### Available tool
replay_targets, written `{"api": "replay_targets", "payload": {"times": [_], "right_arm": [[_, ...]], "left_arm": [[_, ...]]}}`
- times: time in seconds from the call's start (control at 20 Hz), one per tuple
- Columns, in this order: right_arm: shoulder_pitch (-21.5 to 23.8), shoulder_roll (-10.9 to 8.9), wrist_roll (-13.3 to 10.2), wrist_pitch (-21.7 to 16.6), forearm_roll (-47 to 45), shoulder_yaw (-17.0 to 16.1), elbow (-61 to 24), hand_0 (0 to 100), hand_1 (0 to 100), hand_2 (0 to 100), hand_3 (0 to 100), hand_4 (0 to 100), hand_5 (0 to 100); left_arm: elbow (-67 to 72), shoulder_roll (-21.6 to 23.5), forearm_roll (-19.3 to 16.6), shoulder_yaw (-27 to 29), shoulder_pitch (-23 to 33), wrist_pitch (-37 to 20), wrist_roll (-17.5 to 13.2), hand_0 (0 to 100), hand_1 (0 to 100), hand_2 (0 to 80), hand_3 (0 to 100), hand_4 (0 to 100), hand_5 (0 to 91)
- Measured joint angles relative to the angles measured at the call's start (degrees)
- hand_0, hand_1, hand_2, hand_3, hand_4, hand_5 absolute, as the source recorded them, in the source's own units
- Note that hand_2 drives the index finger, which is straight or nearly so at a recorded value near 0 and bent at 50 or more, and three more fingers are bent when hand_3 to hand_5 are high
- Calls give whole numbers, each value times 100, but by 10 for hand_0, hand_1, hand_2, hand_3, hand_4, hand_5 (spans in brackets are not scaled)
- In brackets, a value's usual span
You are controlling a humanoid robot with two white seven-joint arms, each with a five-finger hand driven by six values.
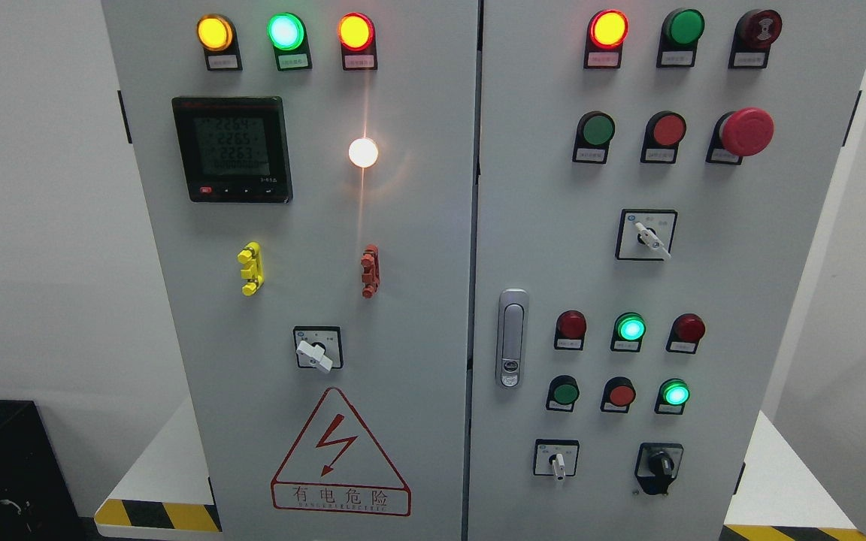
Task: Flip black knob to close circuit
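Observation:
The black knob [660, 465] sits at the lower right of the grey electrical cabinet's right door [764, 300]. Its black handle stands roughly upright, leaning slightly to the left. A white-handled selector switch [557, 460] is to its left. Neither of my hands nor arms shows in the head view.
The right door carries red and green push buttons, lit green lamps [631, 328], a red emergency stop [746, 131], a rotary switch [647, 235] and a door latch [512, 338]. The left door holds a meter [232, 148], lamps, a switch [318, 349] and a warning triangle [340, 454].

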Motion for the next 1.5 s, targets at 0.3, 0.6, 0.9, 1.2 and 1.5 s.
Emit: {"api": "replay_targets", "payload": {"times": [0.3, 0.6, 0.9, 1.2, 1.5], "right_arm": [[-112, 3, 24, 377, 810, 50, -654, 0, 0, 892, 1000, 973, 1000], [-353, 6, 288, 905, 1467, 76, -1224, 0, 0, 905, 1000, 982, 1000], [-586, 5, 508, 1280, 1972, 91, -1681, 0, 0, 903, 1000, 986, 1000], [-863, 16, 554, 1428, 2471, 107, -2008, 0, 0, 903, 1000, 989, 1000], [-1057, 21, 701, 1590, 2753, 112, -2195, 0, 0, 905, 1000, 989, 1000]], "left_arm": [[0, 0, 0, 0, 0, 0, 0, 120, 556, 0, 0, 0, 0], [0, 0, 0, 0, 0, 0, 0, 120, 556, 0, 0, 0, 0], [0, 0, 0, 0, 0, 0, 0, 120, 556, 0, 0, 0, 0], [0, 0, 0, 0, 0, 0, 0, 120, 556, 0, 0, 0, 0], [0, 0, 0, 0, 0, 0, 0, 120, 556, 0, 0, 0, 0]]}}
